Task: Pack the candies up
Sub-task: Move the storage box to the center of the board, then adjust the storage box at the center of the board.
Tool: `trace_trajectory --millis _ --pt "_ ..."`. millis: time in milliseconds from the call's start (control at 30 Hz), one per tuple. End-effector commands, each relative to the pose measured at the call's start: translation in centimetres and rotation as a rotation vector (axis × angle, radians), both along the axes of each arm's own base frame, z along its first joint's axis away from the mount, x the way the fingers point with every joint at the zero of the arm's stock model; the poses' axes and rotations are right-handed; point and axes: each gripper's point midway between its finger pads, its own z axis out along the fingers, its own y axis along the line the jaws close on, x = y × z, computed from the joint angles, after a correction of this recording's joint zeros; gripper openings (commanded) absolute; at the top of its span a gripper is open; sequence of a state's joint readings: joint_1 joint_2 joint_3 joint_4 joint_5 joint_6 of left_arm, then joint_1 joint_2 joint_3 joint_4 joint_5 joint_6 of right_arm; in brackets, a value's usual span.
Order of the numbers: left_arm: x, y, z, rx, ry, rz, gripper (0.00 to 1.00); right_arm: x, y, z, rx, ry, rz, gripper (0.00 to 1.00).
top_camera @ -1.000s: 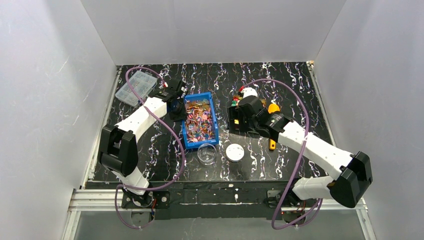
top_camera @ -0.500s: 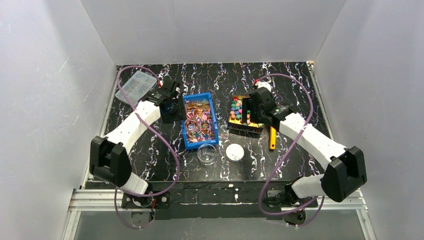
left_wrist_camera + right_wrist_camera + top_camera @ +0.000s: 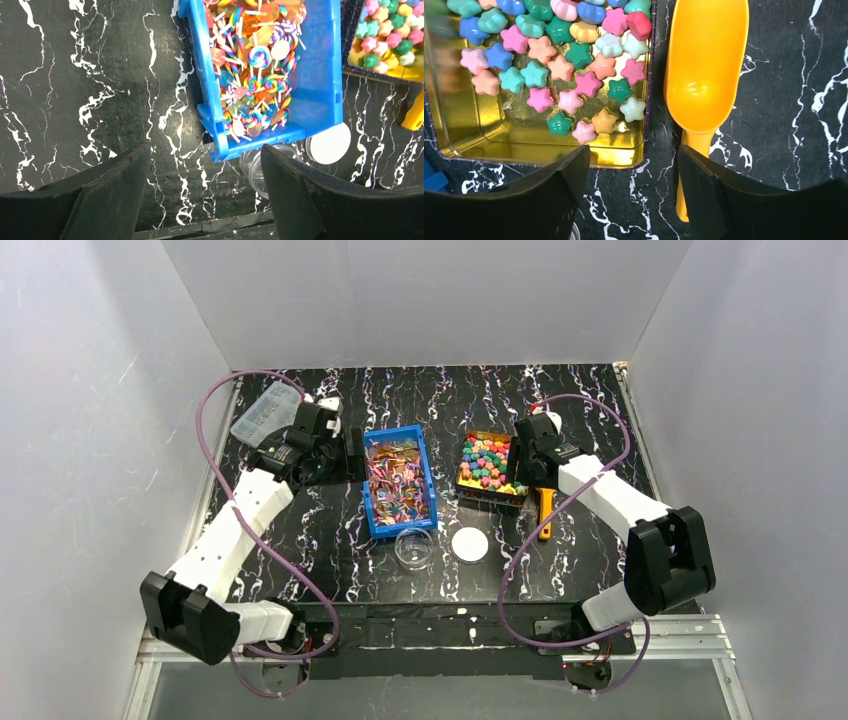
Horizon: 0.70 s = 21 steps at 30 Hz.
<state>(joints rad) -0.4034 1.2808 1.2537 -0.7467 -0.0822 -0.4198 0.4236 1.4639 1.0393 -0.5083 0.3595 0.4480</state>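
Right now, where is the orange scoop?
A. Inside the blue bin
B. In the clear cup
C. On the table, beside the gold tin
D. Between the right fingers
C: the scoop lies flat on the table, just outside the wall of the tin, and nothing grips it.

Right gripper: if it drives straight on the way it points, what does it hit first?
Probably the gold tin, at its near corner rim; the open right gripper straddles that corner, one finger lined up with the orange scoop handle. Depth unclear.
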Motion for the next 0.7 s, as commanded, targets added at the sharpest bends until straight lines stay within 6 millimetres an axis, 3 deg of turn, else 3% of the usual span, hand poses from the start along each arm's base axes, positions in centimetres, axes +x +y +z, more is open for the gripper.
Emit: trace_trajectory --millis 0,267,600,667 --pt "-2.4 0.6 -0.6 0.024 0.019 -0.075 0.81 1.3 0.4 -0.8 0.039 -0.012 -0.041 0.72" --pt "-3.9 1.4 -1.7 0.036 0.000 -0.090 0.86 1.7 0.4 -2.4 0.066 0.010 -0.081 0.56" --pt "-4.4 1.7 -3.4 0.035 0.006 -0.080 0.87 1.3 -0.2 -4.2 0.022 0.053 -0.089 0.41" --pt "-4.5 1.8 -3.7 0.041 0.007 -0.076 0.87 1.3 -0.2 -4.4 0.018 0.061 -0.080 0.34"
